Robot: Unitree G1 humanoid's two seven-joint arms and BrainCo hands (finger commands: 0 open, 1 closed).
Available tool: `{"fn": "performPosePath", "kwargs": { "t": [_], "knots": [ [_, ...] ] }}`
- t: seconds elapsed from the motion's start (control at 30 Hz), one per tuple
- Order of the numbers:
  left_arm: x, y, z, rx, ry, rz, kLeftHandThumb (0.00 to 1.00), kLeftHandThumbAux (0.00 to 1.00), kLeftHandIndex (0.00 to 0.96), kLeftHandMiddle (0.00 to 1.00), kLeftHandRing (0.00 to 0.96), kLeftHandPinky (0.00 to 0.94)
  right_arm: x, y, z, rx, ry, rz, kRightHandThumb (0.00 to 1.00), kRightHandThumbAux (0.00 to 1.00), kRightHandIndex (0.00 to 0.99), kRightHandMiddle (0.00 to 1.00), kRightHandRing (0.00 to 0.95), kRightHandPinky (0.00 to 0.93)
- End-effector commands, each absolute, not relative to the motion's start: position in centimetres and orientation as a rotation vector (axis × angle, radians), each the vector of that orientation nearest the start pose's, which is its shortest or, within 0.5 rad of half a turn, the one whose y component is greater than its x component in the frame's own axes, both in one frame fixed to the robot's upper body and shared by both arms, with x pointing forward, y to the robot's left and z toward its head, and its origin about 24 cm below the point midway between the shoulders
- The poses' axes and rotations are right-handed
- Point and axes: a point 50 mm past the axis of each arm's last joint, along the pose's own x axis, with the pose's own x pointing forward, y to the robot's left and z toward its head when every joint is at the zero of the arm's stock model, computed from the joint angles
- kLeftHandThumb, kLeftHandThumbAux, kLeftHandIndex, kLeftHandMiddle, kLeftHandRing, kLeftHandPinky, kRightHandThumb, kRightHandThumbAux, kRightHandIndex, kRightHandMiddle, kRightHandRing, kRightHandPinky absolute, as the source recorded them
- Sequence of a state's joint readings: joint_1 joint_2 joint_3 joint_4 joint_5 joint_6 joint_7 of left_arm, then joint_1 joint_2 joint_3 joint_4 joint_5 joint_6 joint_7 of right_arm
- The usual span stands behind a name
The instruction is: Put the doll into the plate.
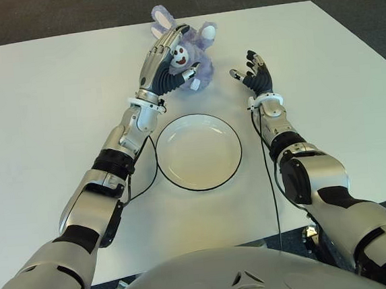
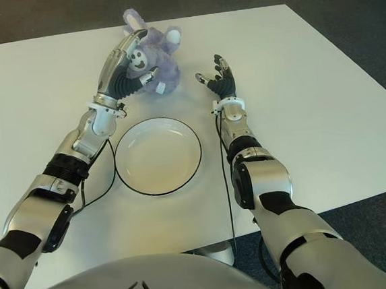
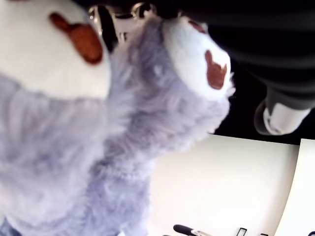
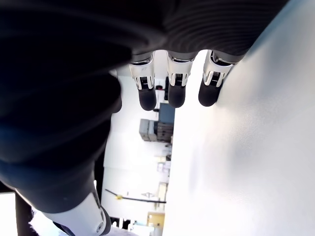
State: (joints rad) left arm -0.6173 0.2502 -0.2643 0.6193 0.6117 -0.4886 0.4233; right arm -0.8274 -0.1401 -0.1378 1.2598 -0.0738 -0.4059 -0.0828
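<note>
Left hand (image 1: 170, 60): open at the doll at the far side of the table, fingers spread and not yet closed on it. The left wrist view is filled with purple fur pressed close against the palm, but the grasp is not yet closed on the toy.
Doll (image 1: 197, 57): purple plush rabbit, white face, white-lined ears pointing away from the robot. Not yet held in the left hand; it still sits on the table (image 1: 55, 109).
Plate (image 1: 232, 171): white, dark rim, nothing in it. It lies on the robot's side of the left hand, just behind its wrist and a little toward the right arm.
Right hand (image 1: 254, 73): beside the doll on its right, apart from it, fingers spread and loosely bent, holding nothing. The right wrist view shows three fingertips above bare tabletop.
Task stage: judged as grasp not yet made, transfer to the plate not yet done.
Risk 1: soft fur gives under the fingers; the doll may slip or roll out during the pull-back if the grip only catches pile, not body.
Risk 2: the plate sits close under the left forearm; a low retreat could knock or shove it.
Risk 3: releasing early would leave the doll draped over the far rim, partly outside.
</note>
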Motion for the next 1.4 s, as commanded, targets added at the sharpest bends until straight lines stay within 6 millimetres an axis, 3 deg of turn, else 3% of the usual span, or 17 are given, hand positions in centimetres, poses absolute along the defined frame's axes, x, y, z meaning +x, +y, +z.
{"fn": "performPosePath", "kwargs": {
  "t": [0.03,0.13,0.17,0.23,0.3,0.63,1.13,1.4],
  "knots": [
    [34.21,10.71,11.14,0.847,-0.66,-0.105,0.347,0.392,0.0,0.118,0.13,0.07,34.57,-15.76,-0.29,-0.137,0.28,-0.03,0.28,0.821,0.069,0.016,0.0,0.029],
    [34.23,10.7,11.18,0.853,-0.67,-0.096,0.371,0.404,0.0,0.126,0.137,0.08,34.57,-15.78,-0.3,-0.135,0.281,-0.03,0.281,0.821,0.069,0.016,0.0,0.029],
    [34.25,10.68,11.19,0.855,-0.673,-0.093,0.426,0.423,0.0,0.135,0.148,0.105,34.58,-15.78,-0.3,-0.133,0.282,-0.03,0.291,0.822,0.069,0.018,0.0,0.03],
    [34.27,10.66,11.21,0.855,-0.677,-0.089,0.443,0.428,0.0,0.137,0.151,0.112,34.58,-15.79,-0.3,-0.131,0.283,-0.03,0.294,0.822,0.069,0.018,0.0,0.03],
    [34.28,10.63,11.23,0.851,-0.68,-0.084,0.535,0.436,0.0,0.142,0.165,0.182,34.58,-15.8,-0.31,-0.129,0.286,-0.03,0.296,0.826,0.069,0.02,0.0,0.026],
    [34.53,10.59,11.2,0.877,-0.667,-0.064,0.666,0.413,0.028,0.158,0.197,0.274,34.59,-15.82,-0.31,-0.134,0.287,-0.028,0.294,0.817,0.077,0.018,0.0,0.016],
    [34.95,10.74,11.22,0.995,-0.617,-0.033,0.722,0.395,0.092,0.157,0.202,0.286,34.58,-15.76,-0.3,-0.131,0.282,-0.027,0.311,0.813,0.11,0.022,0.0,0.031],
    [35.01,10.78,11.36,1.018,-0.598,-0.039,0.768,0.402,0.148,0.183,0.229,0.312,34.58,-15.74,-0.28,-0.132,0.28,-0.025,0.257,0.829,0.096,0.023,0.0,0.033]
  ]
}}
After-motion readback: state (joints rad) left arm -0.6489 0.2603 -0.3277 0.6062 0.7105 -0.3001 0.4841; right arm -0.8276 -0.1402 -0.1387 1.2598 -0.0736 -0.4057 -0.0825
